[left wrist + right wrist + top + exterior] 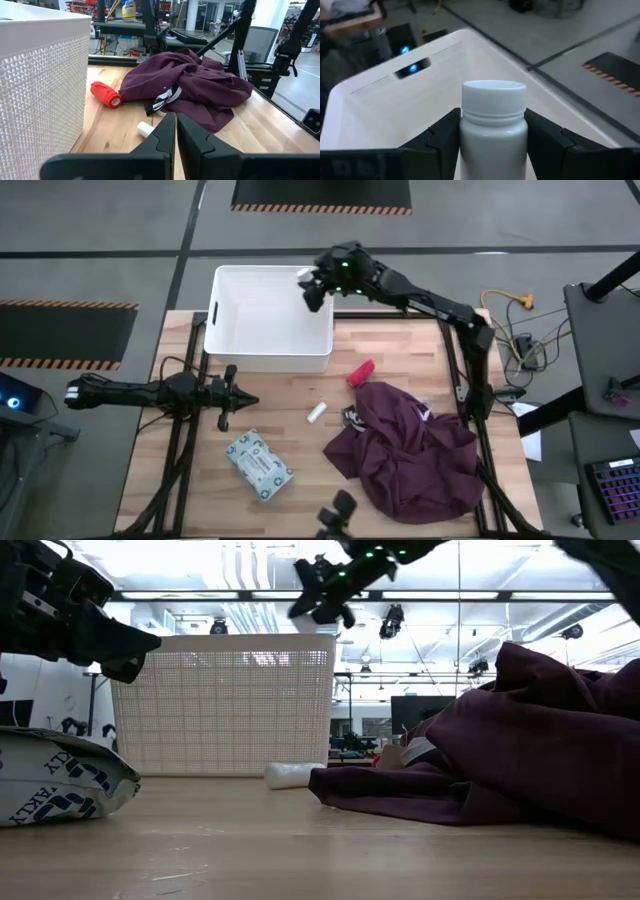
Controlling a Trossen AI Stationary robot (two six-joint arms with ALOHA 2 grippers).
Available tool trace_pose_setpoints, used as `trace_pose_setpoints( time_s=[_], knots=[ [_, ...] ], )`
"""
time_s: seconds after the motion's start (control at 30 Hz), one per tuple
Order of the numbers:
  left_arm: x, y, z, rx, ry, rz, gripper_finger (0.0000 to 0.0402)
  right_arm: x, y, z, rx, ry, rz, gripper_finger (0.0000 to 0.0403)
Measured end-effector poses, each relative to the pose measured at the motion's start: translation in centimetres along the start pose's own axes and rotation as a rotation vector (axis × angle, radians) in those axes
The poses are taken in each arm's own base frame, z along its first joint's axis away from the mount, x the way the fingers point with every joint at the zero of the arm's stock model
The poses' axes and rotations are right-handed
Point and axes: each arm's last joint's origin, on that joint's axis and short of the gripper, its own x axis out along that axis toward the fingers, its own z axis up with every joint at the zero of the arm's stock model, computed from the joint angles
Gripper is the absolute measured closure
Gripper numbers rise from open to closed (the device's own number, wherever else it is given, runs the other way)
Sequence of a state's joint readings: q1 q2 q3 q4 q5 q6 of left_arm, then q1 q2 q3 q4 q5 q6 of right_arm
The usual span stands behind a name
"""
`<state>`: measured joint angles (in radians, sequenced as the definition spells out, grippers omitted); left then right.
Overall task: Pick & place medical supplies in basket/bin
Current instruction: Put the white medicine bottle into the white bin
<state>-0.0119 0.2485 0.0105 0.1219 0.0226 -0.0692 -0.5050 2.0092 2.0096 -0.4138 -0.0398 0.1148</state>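
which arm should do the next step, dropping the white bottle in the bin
Right. The right gripper holds the white bottle and hangs over the bin's far right corner, so it likely only needs to release. The left gripper is shut, holds nothing, and sits in front of the bin.

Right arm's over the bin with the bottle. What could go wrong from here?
1. The right gripper holds the white bottle near the bin's right wall rather than its middle; a release here might clip the rim and bounce out.
2. The maroon cloth lies close beside the red tube, so a later grasp could snag fabric.
3. The left gripper, shut, is parked near the white roll; arms may crowd there.
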Motion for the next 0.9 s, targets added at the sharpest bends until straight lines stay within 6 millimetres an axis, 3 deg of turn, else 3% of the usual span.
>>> trace_pose_setpoints(
  time_s=[0.23,0.33,0.43,0.7,0.9],
  knots=[
    [0.0,0.0,-0.2,0.0,0.019,0.002,0.0402,4.0,-0.3,-0.6,-0.058,0.174,-0.018,0.0227],
    [0.0,0.0,-0.3,-0.001,0.034,0.003,0.0402,5.4,0.1,-2.1,-0.08,0.244,0.022,0.0227],
    [0.0,0.0,-0.3,-0.001,0.036,0.004,0.0402,6.2,0.6,-3.5,-0.073,0.312,0.101,0.0227],
    [0.0,0.0,-0.3,-0.003,0.036,0.004,0.0402,6.8,3.2,-5.1,-0.159,0.377,0.346,0.0227],
    [0.0,0.0,-0.3,-0.004,0.036,0.003,0.0402,7.1,4.8,-6.3,-0.266,0.408,0.388,0.0227]
  ],
)
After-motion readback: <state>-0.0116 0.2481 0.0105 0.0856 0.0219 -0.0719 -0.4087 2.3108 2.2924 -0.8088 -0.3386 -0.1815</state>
